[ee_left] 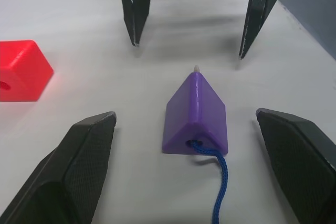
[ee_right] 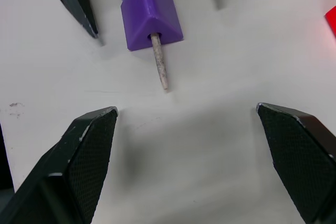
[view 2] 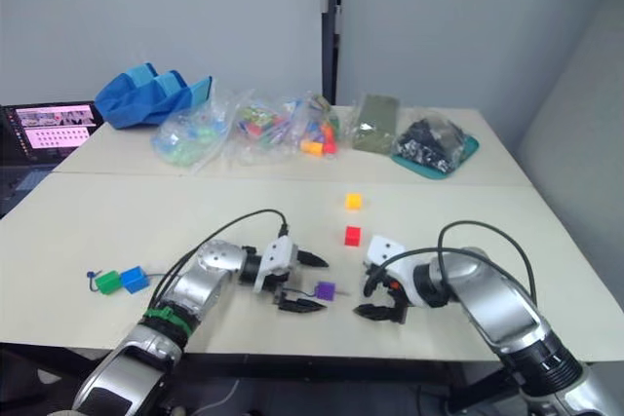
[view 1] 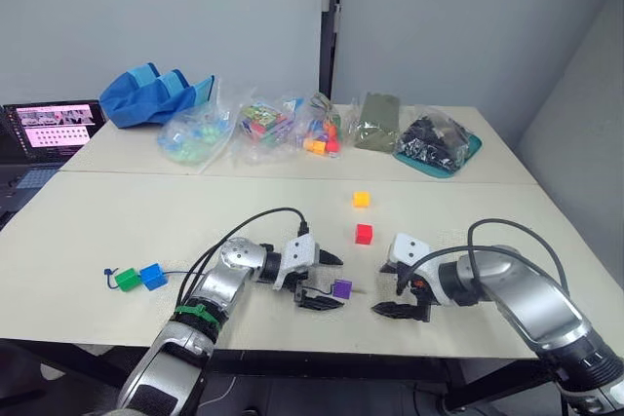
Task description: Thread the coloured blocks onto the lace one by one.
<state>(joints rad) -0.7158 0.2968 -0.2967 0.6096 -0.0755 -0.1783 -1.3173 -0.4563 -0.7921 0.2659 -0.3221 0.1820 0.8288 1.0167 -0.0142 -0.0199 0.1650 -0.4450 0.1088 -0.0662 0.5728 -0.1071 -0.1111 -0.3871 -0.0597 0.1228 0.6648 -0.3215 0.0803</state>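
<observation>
The purple block (ee_left: pixel 195 114) lies on the table with the dark-blue lace (ee_left: pixel 220 182) running through it; the pale stiff tip (ee_right: pixel 159 61) pokes out on the far side. My left gripper (view 1: pixel 336 280) is open, its fingers standing on either side of the purple block without touching it. My right gripper (view 1: pixel 380 287) faces it, open and empty, a short way from the tip. Green (view 1: pixel 127 280) and blue (view 1: pixel 152 276) blocks sit on the lace at the left. Red (view 1: pixel 364 233) and yellow-orange (view 1: pixel 361 199) blocks lie loose mid-table.
Clear bags of toy pieces (view 1: pixel 263 126) line the back of the table, with a blue cloth bag (view 1: pixel 156 94) to their left and a teal tray (view 1: pixel 439 148) to their right. A laptop (view 1: pixel 54 129) stands far left. Both grippers are near the table's front edge (view 1: pixel 322 343).
</observation>
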